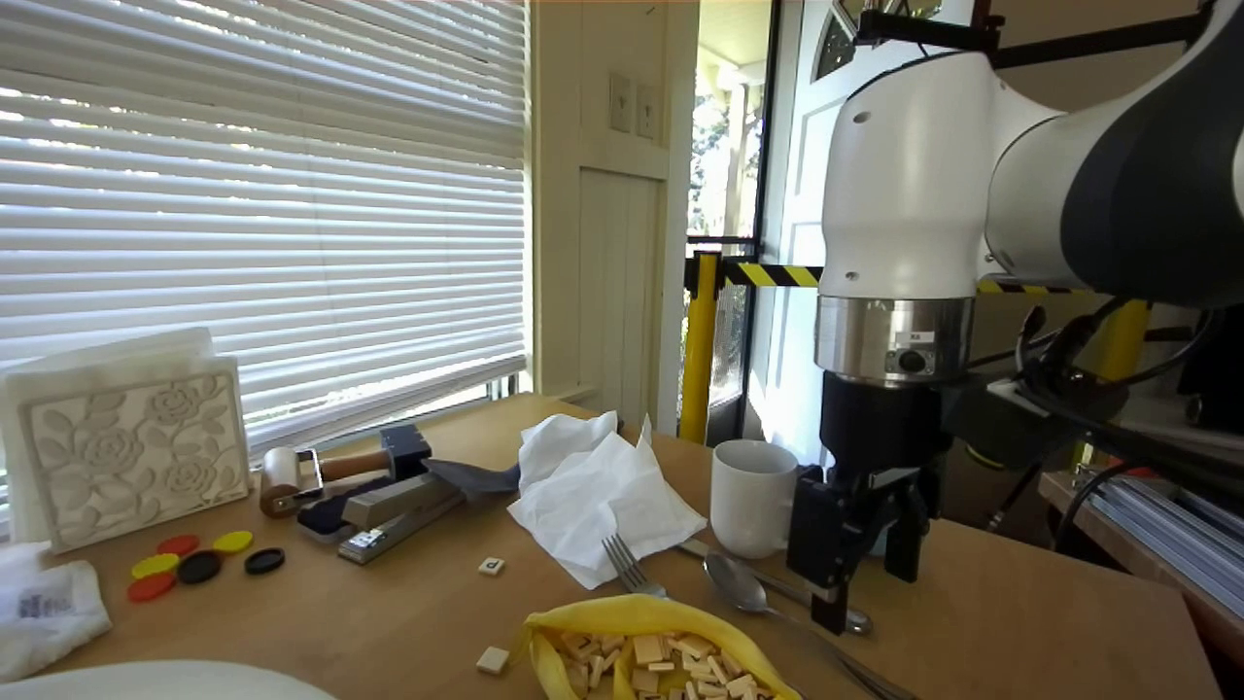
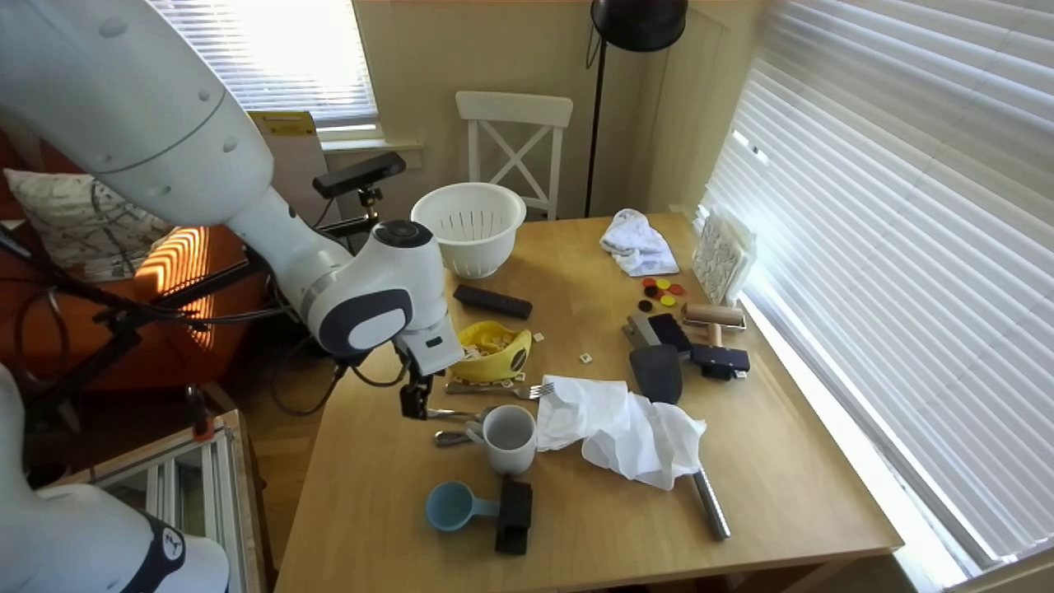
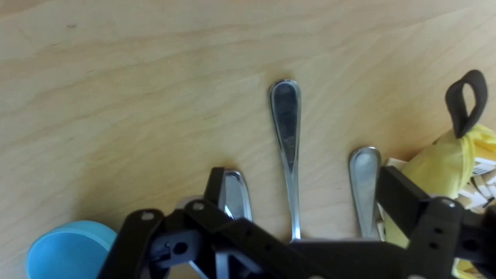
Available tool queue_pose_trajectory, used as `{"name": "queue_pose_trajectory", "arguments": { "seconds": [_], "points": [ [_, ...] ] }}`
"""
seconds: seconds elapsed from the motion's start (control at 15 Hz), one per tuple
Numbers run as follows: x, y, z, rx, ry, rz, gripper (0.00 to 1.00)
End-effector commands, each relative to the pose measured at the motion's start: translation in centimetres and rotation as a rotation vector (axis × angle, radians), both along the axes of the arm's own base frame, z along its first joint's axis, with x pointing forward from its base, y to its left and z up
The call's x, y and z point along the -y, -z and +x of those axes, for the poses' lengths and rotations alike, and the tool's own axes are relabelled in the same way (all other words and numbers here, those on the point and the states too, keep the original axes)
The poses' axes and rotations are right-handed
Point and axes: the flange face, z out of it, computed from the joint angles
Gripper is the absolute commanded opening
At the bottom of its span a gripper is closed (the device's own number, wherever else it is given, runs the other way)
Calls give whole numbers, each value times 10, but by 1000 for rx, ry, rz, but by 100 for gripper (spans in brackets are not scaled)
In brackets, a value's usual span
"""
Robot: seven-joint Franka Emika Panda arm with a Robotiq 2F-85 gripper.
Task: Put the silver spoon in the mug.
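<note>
the pincer (image 3: 301, 182) stands spread wide and grips nothing. the silver spoon (image 3: 290, 159) lies on the bench (image 3: 155, 97) below it: in the wrist view the handle runs top to bottom between the two fingers, a little nearer the one at that view's left. the fingers would so close across its long axis, which looks the right way round for a pinch on the handle. close neighbours lie on both sides, the fork (image 3: 365, 182) by one finger and a longer silver utensil (image 3: 237, 193), perhaps a knife, partly hidden by the other. the fingertips seem to hang a little above the handles, though i cannot tell how high; the move probably called for is straight down, then a squeeze, and coming down off-centre could catch a neighbour. in both exterior views the white ceramic mug (image 1: 750, 501) stands upright near the spoon's bowl. the handle end points away from it, so after a lift the spoon would likely need tipping from flat to steep before it could go in.
</note>
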Motion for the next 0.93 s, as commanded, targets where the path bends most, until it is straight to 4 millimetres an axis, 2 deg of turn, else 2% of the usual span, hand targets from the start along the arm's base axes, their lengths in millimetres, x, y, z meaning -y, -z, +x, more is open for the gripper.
{"name": "queue_pose_trajectory", "arguments": {
  "seconds": [0.0,0.33,0.47,0.53,0.73,0.8,0.87],
  "points": [
    [-1,16,12,-2,-56,-4,100],
    [-1,32,23,-19,-103,9,100],
    [1,37,27,-24,-114,12,92],
    [3,38,28,-25,-117,16,79],
    [7,43,30,-29,-122,22,58],
    [8,44,30,-33,-122,25,45],
    [9,45,30,-34,-121,25,44]
  ]
}}
